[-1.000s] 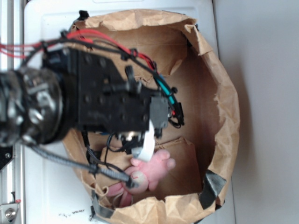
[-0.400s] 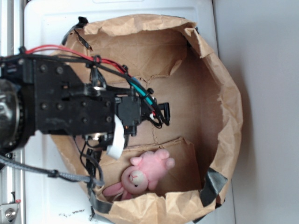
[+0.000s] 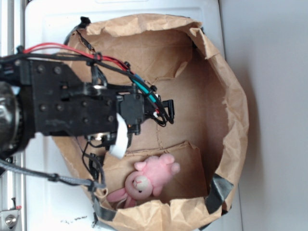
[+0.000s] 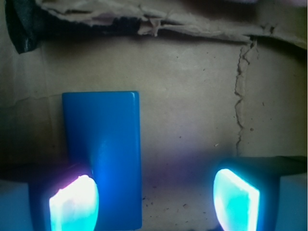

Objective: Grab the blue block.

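Block: the blue block point(image 4: 102, 154) lies flat on the brown paper point(image 4: 192, 96), partly under the left finger point(image 4: 72, 202).
Jaws: gripper point(image 4: 154, 199) wide open, holding nothing.
Feel: likely hard, light, smooth, maybe slippery.
Hold: pinch its two long sides.

Smooth, glossy blue block point(image 4: 102, 154), likely plastic; creased, matt brown paper bag point(image 3: 231, 96); soft pink plush bunny point(image 3: 149, 180); matt black metal arm point(image 3: 62, 110).
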You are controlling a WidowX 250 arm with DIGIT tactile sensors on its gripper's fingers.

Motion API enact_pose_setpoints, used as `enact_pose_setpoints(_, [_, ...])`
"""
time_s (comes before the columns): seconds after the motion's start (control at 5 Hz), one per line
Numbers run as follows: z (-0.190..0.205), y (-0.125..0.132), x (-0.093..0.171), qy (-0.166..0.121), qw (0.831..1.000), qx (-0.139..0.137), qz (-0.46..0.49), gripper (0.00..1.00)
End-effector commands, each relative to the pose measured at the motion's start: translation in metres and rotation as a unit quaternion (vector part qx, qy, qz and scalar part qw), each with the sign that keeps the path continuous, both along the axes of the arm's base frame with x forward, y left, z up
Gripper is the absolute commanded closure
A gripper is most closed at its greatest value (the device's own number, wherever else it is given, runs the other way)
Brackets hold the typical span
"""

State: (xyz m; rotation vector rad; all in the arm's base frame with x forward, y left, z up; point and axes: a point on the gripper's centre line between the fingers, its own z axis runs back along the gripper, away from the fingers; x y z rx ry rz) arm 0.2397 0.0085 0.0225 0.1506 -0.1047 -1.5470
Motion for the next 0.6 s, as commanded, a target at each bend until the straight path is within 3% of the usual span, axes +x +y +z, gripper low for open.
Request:
enact_pose_setpoints(0.0, [-0.026, -0.004, -0.011, 0.032, 0.999, 0.027, -0.024, 0.00])
enact_pose_setpoints(0.2, [-0.019, -0.008, -0.019, 0.071, 0.996, 0.014, -0.043, 0.00])
enact_pose_setpoints(0.4, [-0.009, -0.050, -0.070, 0.120, 0.991, -0.016, -0.061, 0.00])
